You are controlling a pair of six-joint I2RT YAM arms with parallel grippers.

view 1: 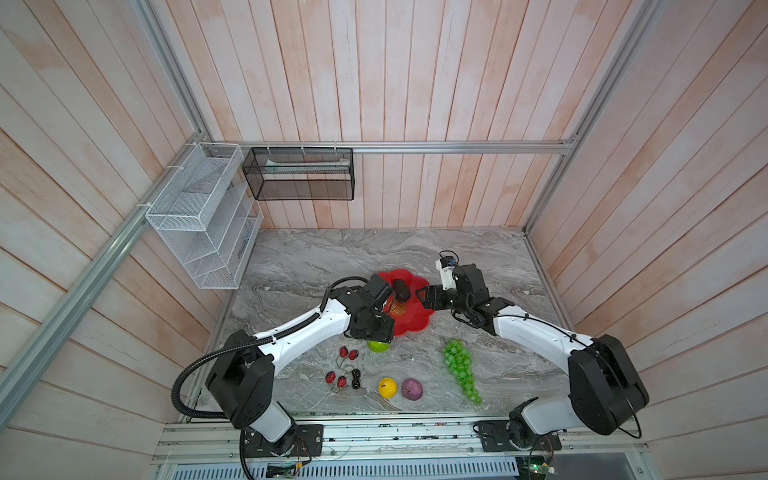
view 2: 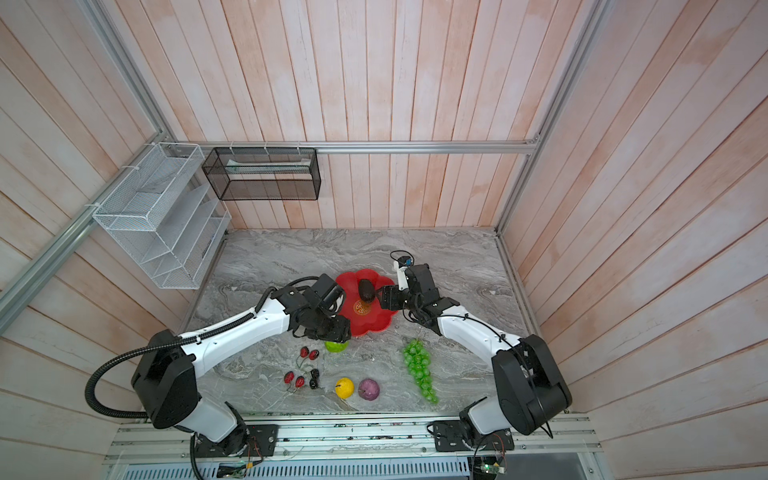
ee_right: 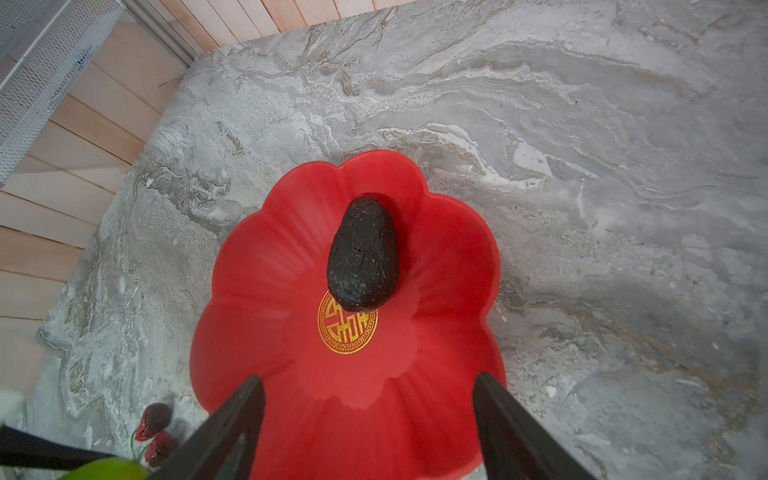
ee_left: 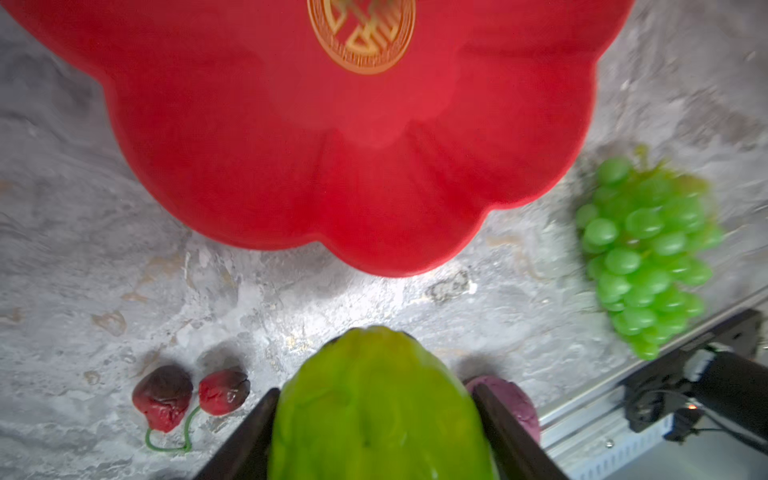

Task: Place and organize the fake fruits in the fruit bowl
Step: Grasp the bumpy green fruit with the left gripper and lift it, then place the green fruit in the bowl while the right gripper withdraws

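Pinching the green ball [ee_left: 374,419] is my left gripper [ee_left: 374,390]: its two fingers [ee_left: 253,432] lie flush against the ball's sides. In both top views the ball is held up above the table [view 1: 311,257], just off the near rim of the bowl [ee_right: 266,270], the side toward my bases. It is outside the bowl, not in it.

My right gripper [ee_right: 365,378] stands spread wide with nothing between its fingers. It hangs over the bowl's right rim and points in toward the middle.

Inside the bowl lies the avocado [ee_right: 363,253], alone. Its wide end overlaps the edge of the gold emblem [ee_right: 348,328] and its narrow end points toward the far rim.

The other fruits lie on the table, all on the bowl's near side:
- One cherry pair [ee_left: 164,397] is near the bowl on my left, just beside the ball.
- A second cherry pair [view 1: 336,379] lies farther out from the bowl, with the black berries [view 1: 356,377] just beside it.
- The lemon [view 1: 387,387] and the purple fruit [view 1: 412,389] sit side by side, well apart from the bowl, close to the table's near edge.
- The grapes [view 1: 459,365] lie on my right of the bowl, stem end nearest it, with the bunch trailing away toward the near edge.
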